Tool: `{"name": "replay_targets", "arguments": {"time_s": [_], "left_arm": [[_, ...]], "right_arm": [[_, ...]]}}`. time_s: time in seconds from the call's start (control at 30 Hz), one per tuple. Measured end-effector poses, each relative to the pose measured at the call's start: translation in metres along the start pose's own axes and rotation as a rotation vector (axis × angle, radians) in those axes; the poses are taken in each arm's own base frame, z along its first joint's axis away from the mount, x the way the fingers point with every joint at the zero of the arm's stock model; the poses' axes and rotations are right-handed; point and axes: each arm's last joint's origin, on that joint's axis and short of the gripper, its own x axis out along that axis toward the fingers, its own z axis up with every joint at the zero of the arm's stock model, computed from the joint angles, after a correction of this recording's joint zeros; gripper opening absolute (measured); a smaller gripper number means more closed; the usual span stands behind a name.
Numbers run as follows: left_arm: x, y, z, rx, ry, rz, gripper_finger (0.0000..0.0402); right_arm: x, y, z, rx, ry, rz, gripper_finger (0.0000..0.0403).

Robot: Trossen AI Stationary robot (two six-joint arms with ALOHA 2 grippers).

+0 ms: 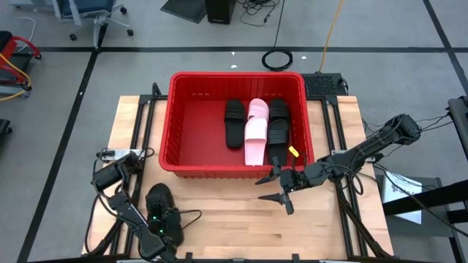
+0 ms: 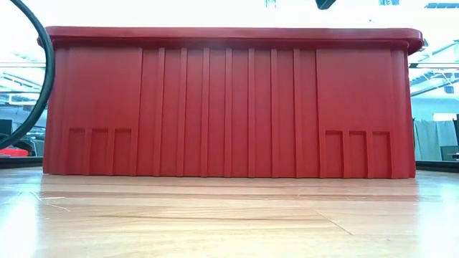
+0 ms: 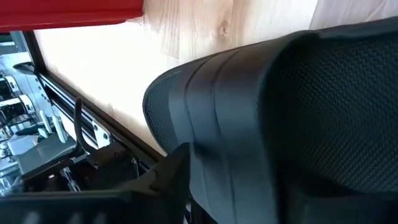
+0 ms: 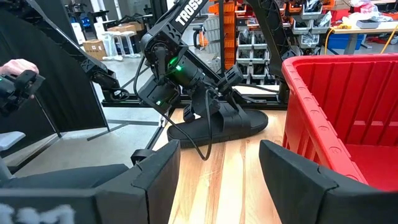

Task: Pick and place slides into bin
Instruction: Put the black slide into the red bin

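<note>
The red bin [image 1: 238,75] stands at the table's far middle and fills the low view [image 2: 229,107]. On its floor lie three black slides [image 1: 234,120] [image 1: 278,124] with two pink slides [image 1: 256,128] between them. Another black slide [image 1: 157,199] [image 4: 224,124] lies sole down on the wood at the near left, and my left gripper [image 1: 161,213] [image 4: 214,99] is closing on it. My right gripper [image 1: 269,188] [image 4: 221,180] hovers open and level off the bin's near right corner, holding nothing. My left gripper is closing on the black slide's wide strap [image 4: 217,115]. In the right wrist view one finger [image 4: 208,118] reaches down into the strap's opening and the other [image 4: 231,78] stands above the strap. The fingers slant down from the table's near left. The slide's sole rests on the table.
Bare wood lies between the bin's near wall and the table's near edge. A yellow tag [image 1: 294,152] sits on the bin's near right rim. A black cable [image 2: 43,79] loops at the left of the low view. A person's hand [image 4: 18,65] shows beyond the table.
</note>
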Motion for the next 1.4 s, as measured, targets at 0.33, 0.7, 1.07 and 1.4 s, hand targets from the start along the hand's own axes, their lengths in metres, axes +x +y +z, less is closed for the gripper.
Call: {"name": "replay_targets", "arguments": {"time_s": [0.33, 0.7, 1.07, 1.4], "left_arm": [[0.001, 0.002, 0.004, -0.05, 0.024, -0.002, 0.0009], [-0.022, 0.0, 0.008, -0.039, -0.003, -0.095, 0.0003], [-0.097, 0.015, 0.023, 0.0, -0.387, -0.244, 0.0002], [-0.16, 0.062, 0.034, -0.031, -0.783, -0.251, 0.0005]], "right_arm": [[0.0, 0.0, 0.0, 0.0, 0.0, 0.0, 0.021], [0.0, 0.0, 0.0, -0.004, 0.0, 0.0, 0.021], [0.0, 0.0, 0.002, 0.002, -0.024, 0.004, 0.021], [-0.002, 0.003, 0.017, -0.007, -0.171, 0.028, 0.021]]}}
